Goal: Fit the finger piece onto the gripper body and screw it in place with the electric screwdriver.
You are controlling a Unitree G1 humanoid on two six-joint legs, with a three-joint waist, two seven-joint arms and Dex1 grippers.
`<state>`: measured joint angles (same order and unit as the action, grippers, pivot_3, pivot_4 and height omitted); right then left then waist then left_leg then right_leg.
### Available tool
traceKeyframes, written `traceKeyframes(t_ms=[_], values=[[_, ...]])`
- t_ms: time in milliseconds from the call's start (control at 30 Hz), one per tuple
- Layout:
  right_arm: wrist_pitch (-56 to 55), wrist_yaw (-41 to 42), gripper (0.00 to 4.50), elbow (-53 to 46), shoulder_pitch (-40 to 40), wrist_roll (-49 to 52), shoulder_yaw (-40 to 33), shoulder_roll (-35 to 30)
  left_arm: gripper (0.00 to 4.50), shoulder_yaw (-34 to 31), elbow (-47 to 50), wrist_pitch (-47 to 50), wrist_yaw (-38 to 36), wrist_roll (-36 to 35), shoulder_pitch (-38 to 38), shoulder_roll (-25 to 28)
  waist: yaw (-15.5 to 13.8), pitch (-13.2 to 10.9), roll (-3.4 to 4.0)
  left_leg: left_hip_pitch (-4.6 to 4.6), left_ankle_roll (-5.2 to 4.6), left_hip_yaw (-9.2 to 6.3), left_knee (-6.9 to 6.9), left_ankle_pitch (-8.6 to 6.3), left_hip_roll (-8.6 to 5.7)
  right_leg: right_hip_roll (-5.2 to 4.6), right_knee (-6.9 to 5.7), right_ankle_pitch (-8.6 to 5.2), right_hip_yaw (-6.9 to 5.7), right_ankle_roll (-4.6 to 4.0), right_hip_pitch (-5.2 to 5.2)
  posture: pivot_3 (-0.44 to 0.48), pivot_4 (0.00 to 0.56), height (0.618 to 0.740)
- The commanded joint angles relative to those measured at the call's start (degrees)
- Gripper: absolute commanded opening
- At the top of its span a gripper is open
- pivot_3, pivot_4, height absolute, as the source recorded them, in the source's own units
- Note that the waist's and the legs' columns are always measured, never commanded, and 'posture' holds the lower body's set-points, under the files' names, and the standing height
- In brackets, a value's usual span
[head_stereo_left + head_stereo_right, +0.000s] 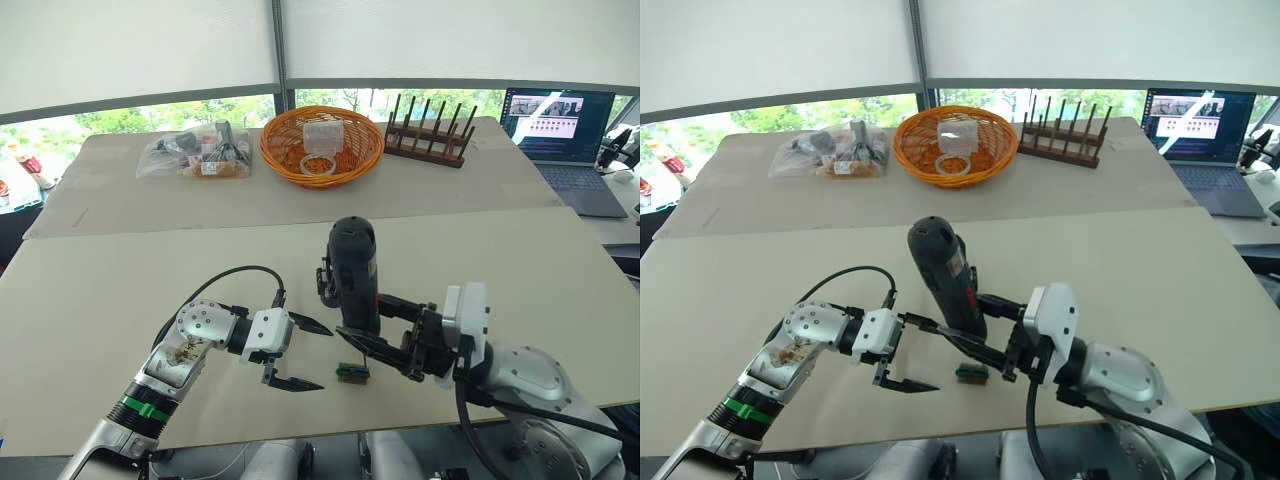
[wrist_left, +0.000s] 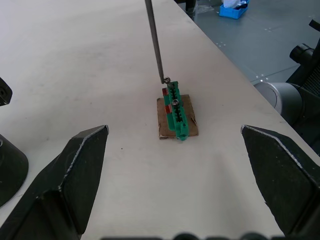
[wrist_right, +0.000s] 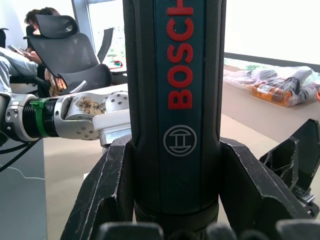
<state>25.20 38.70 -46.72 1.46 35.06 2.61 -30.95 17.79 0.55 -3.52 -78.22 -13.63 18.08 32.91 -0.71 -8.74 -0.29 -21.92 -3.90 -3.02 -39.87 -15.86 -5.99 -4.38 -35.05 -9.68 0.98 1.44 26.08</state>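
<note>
An office or lab workspace is being shown: a laptop [image 1: 560,130] is sitting open on a desk beyond the cardboard-covered table [image 1: 480,250] far past the jaws, blinds are being kept lowered over wide windows [image 1: 140,115], and a person [image 3: 20,47] is being seen seated by mesh office chairs [image 3: 70,50].

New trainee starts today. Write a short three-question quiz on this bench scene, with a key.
1. True or false: the right tool is shut on the thick black cylindrical electric screwdriver.
2. Where does the screwdriver's thin metal bit end?
A. in the orange woven basket
B. at the small green-and-brown rectangular block on the beige table
C. on the grey laptop
3. Fill in: the left tool is ____, its two black fingers spread either side of the block.

Key: 1 true; 2 B; 3 open
</note>
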Motion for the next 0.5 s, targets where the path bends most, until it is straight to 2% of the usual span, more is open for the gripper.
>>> traceKeyframes(t_ms=[33, 500], values=[[-2.50, 0.21, 1.93, -1.96, -0.51, 0.99, -1.86, 0.04, 4.50, 0.11, 1.67, 0.15, 0.17, -0.60, 0.89, -0.40, 0.00, 0.00, 0.00, 0.00, 0.00, 0.00, 0.00, 0.00, 0.00, 0.00, 0.00, 0.00, 0.00, 0.00, 0.00, 0.000, 0.150, 0.740], [-1.67, -0.36, 1.93, -3.01, -0.16, 2.05, -2.07, 0.14, 4.50, -0.10, 1.76, 0.69, 0.34, -0.57, 1.20, -0.53, 0.01, 0.00, 0.00, 0.00, 0.00, 0.00, 0.00, 0.00, 0.00, 0.00, 0.00, 0.00, 0.00, 0.00, 0.00, 0.000, 0.150, 0.740]])
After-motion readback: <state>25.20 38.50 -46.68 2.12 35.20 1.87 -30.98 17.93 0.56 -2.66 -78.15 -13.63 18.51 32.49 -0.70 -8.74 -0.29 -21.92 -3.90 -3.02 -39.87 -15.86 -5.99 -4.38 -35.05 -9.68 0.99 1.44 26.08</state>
